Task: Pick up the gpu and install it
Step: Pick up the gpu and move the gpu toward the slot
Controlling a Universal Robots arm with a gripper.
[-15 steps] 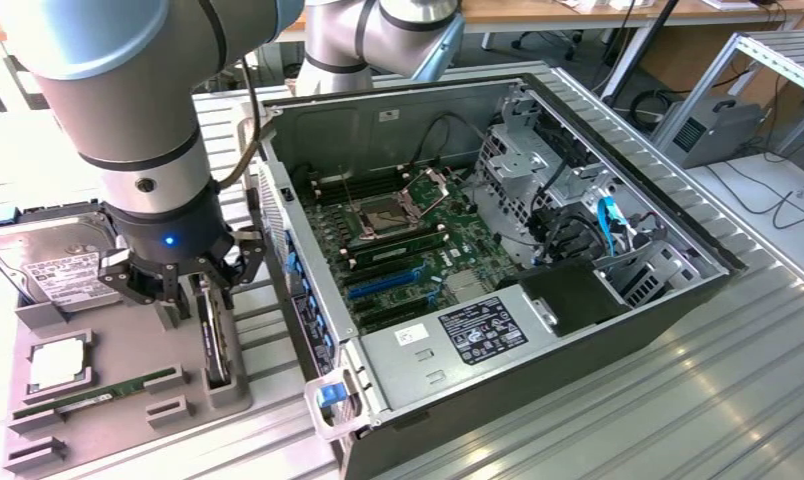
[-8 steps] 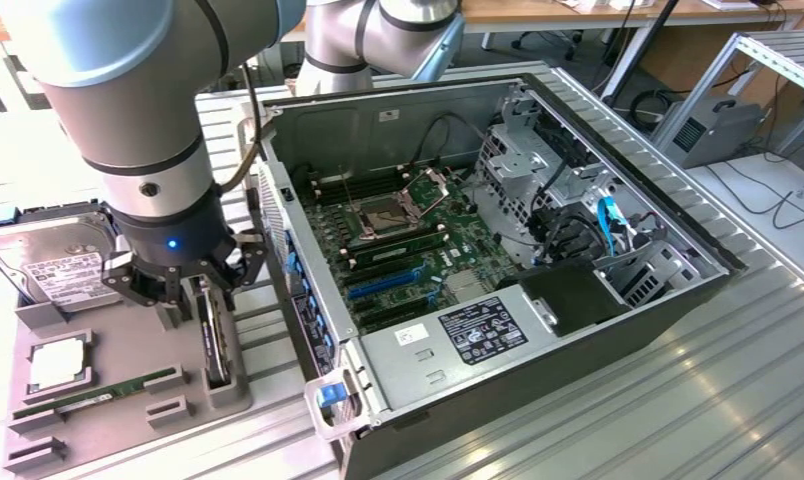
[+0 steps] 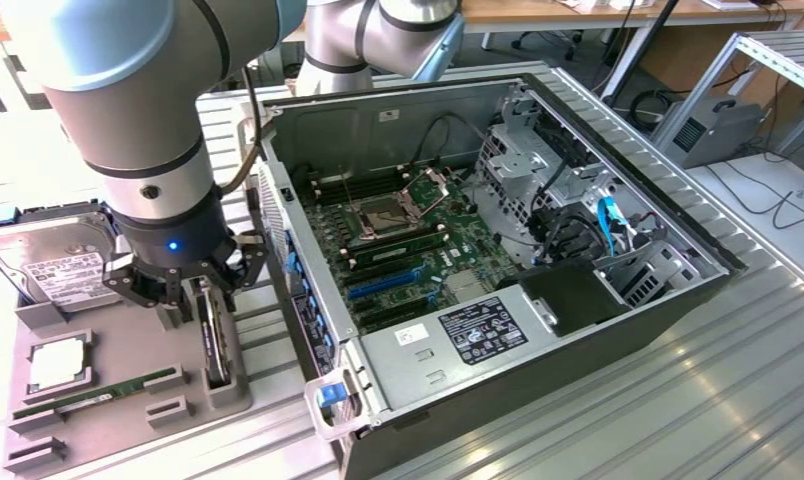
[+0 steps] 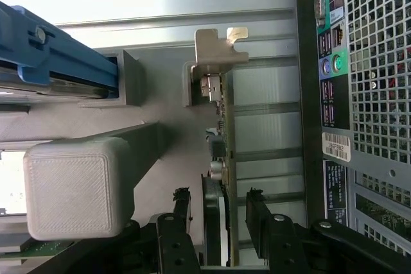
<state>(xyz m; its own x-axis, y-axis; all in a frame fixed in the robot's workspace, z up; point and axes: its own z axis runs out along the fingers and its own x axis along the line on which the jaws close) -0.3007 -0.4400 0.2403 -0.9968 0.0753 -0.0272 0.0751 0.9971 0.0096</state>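
Note:
The gpu (image 3: 217,338) stands on its long edge in a grey holder on the parts tray (image 3: 109,425), at the exterior view's left beside the computer case. In the wrist view the gpu (image 4: 220,149) appears edge-on, with its silver bracket (image 4: 215,49) at the far end. My gripper (image 3: 195,292) is lowered over the card. The gripper (image 4: 218,196) is open, with one black finger (image 4: 182,206) on each side of the card and a small gap showing on both sides.
The open computer case (image 3: 616,200) lies on its side with the motherboard (image 3: 402,250) exposed. On the tray are a hard drive (image 3: 58,265), a CPU (image 3: 58,362) and a green memory stick (image 3: 102,395). The case's rear panel (image 4: 376,94) is close beside the card.

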